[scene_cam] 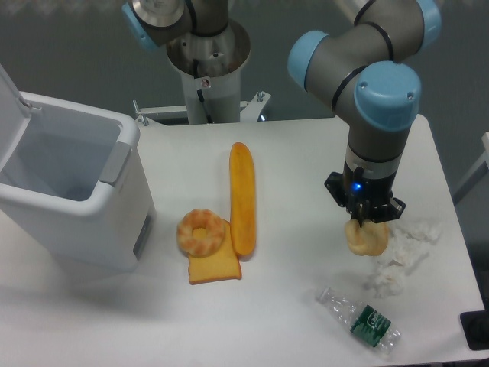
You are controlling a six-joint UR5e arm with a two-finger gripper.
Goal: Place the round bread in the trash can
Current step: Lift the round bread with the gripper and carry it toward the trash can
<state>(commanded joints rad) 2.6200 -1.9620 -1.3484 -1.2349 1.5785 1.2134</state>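
The round bread [366,238], a pale tan knobbly bun, sits at the right side of the table, right under my gripper [364,223]. The fingers come down over its top and appear closed on it; the bun's lower half shows below them. Whether it still rests on the table I cannot tell. The trash can [72,199], a large white-grey bin with its lid swung open, stands at the far left of the table, well away from the gripper.
An orange baguette [242,197], a glazed ring bread [202,232] and a toast slice [215,267] lie mid-table. Crumpled white paper [405,256] lies just right of the bun. A plastic bottle [359,319] lies at the front right.
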